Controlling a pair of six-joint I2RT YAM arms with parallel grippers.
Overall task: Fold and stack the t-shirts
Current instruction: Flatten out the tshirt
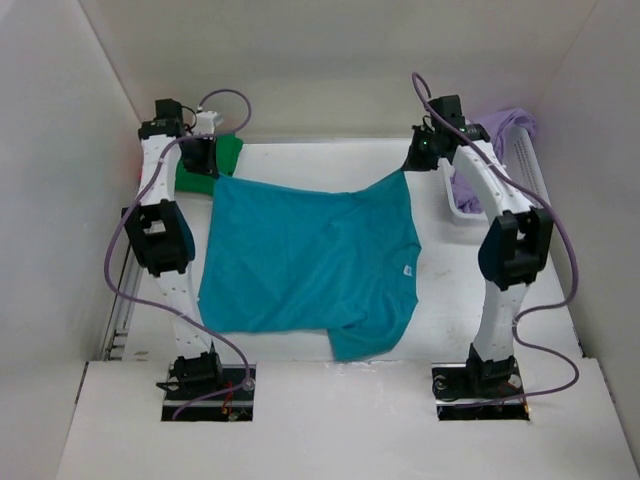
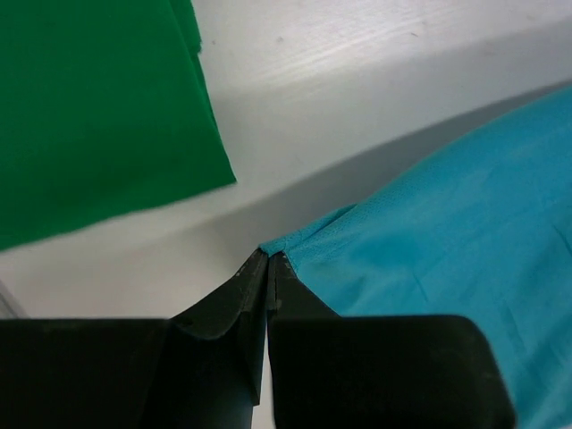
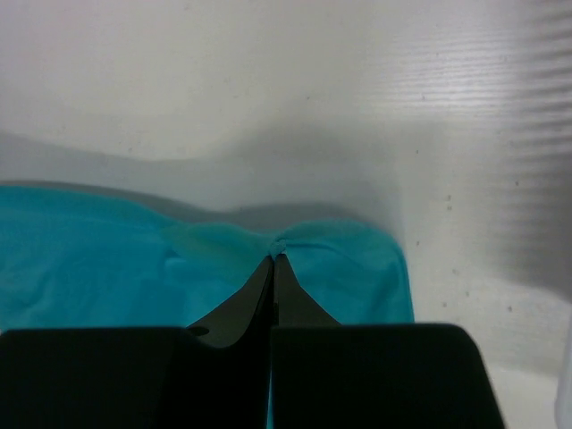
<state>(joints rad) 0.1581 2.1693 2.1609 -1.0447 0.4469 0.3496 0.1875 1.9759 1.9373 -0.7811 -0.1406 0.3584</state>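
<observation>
Got the left gripper (image 2: 268,259) clamped shut on the teal shirt (image 1: 310,260), right at a corner, over at 10 o'clock on the table (image 1: 445,300). Same deal with the right gripper (image 3: 273,259): pinched tight on a bunched bit of the far edge, around 1 o'clock. Looks like a spread-out or first-fold step, judging by the rest of the cloth lying mostly flat from the centre down to 6 o'clock, far edge lifted a little between the two pinches.

To do it well:
- Move both arms together at matching height and speed, so no skew in that edge.
- Pull gently apart first to take out the sag.
- If folding, carry the edge toward 6 o'clock and lay it square on the near edge.
- Watch the flap poking out at 5 o'clock, probably worth squaring up later.
- Mind the green shirt (image 2: 89,107) lying flat at 11 o'clock of the left gripper; no dragging teal over it.
- Steer clear of the basket (image 1: 530,170) at 3 o'clock of the right gripper, lavender shirt (image 1: 505,125) draped over it.
</observation>
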